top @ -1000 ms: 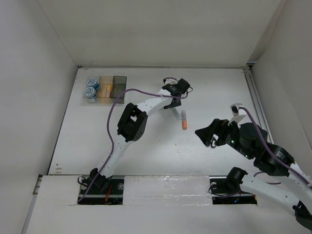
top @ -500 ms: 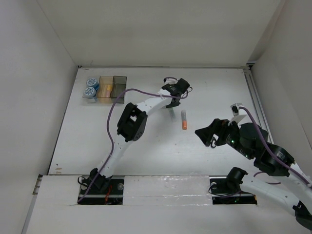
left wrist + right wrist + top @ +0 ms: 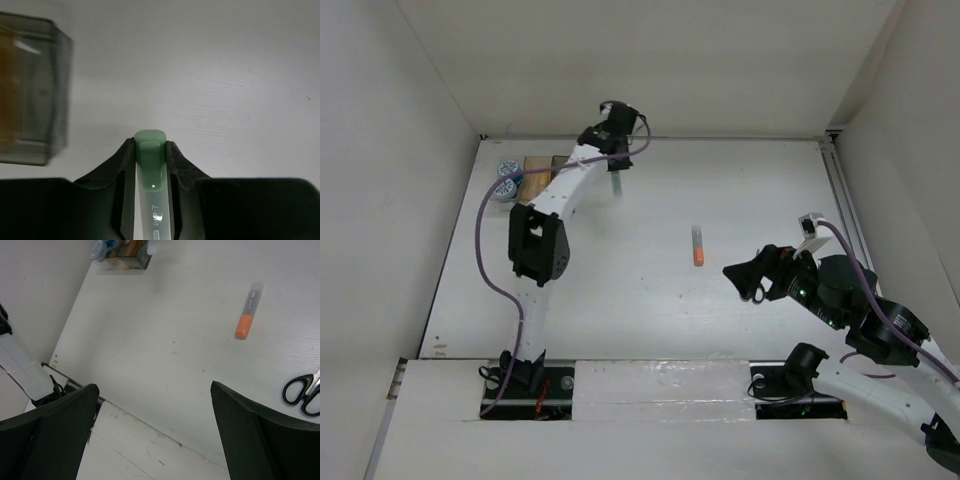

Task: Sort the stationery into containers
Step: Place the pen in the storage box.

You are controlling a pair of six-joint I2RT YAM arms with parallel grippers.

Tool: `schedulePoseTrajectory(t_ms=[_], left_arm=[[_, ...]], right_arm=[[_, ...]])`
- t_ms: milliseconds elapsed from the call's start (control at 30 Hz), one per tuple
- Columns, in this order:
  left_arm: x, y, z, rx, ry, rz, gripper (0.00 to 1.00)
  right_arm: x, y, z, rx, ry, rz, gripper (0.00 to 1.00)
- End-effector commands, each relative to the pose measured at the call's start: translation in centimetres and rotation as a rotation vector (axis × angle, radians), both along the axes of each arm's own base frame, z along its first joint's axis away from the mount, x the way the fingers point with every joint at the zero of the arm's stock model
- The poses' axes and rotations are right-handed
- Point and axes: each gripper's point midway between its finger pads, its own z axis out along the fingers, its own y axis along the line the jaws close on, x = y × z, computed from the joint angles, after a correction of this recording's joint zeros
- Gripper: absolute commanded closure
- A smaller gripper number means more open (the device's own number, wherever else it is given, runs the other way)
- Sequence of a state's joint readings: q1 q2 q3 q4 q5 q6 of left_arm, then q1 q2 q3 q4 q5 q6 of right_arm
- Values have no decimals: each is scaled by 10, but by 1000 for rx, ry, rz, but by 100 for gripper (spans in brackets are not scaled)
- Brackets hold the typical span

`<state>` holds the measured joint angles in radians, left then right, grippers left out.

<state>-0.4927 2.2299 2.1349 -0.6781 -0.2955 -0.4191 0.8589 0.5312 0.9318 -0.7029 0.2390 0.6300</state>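
Note:
My left gripper (image 3: 614, 165) (image 3: 150, 143) is shut on a green-capped marker (image 3: 150, 167), which hangs from it (image 3: 616, 185) over the back of the table. It stands just right of the containers (image 3: 534, 165). The smoky dark bin (image 3: 47, 95) is at the left of the left wrist view, with the amber one (image 3: 7, 90) behind it. Two blue-and-white rolls (image 3: 505, 178) sit in the clear bin. An orange marker (image 3: 698, 246) (image 3: 247, 312) lies mid-table. Black-handled scissors (image 3: 302, 389) lie at the right. My right gripper (image 3: 750, 278) (image 3: 154, 387) hangs open, holding nothing.
The left arm (image 3: 555, 195) lies across part of the row of bins. White walls close the table at the back and both sides. A metal rail (image 3: 845, 215) runs along the right edge.
The left gripper closed on the green marker mid-table and carried it to the back left, next to the bins. The orange marker and the right arm stayed put.

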Motion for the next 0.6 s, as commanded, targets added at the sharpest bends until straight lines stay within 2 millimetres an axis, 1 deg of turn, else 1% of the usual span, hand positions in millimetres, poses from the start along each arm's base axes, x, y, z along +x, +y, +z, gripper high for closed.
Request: schedulePoseTrajectory(t_ms=[0,33,67,100,133,167,200,233,267,300,333,367,400,433,467,500,567], left_arm=[[11,60,70,115,-109,-49,100],[17,90,73,145,-104,-3,100],[20,105,80,129,-113,20,100],[21,120,75,110,-99,36,100],[28,153,82,71,-114,80,100],[31,159,79,23,-107,67,100],[33,171,82,9,-118,82,100],[35,181,81,10,-122,89,100],[40,199,84,41,-143,109,100],[43,203,86,63,-155,109,100],[44,211,88,87,-163,112,100],[46,214,87,114,-161,106,100],[50,222,84,155,-164,134,100],[55,223,87,171,-176,119,100],[56,224,81,186,-163,105,100],[63,224,76,193,-166,98,100],[69,226,75,225,-171,83,100]], right_arm=[[2,7,10,41,-25,10,0],[3,7,6,34,-19,10,0],[2,10,9,45,-25,20,0],[2,10,9,45,-25,21,0],[4,12,8,37,-29,23,0],[4,12,8,37,-29,23,0],[4,14,6,25,-26,36,0],[4,16,4,20,-18,45,0],[4,16,4,20,-18,45,0],[2,18,4,14,-21,61,0],[1,19,4,16,-19,72,0],[1,19,4,16,-19,73,0],[0,20,4,18,-17,81,0],[-2,21,8,27,-21,92,0],[-3,21,6,20,-15,92,0],[-6,20,12,29,-32,104,0],[-6,19,9,22,-24,105,0]])
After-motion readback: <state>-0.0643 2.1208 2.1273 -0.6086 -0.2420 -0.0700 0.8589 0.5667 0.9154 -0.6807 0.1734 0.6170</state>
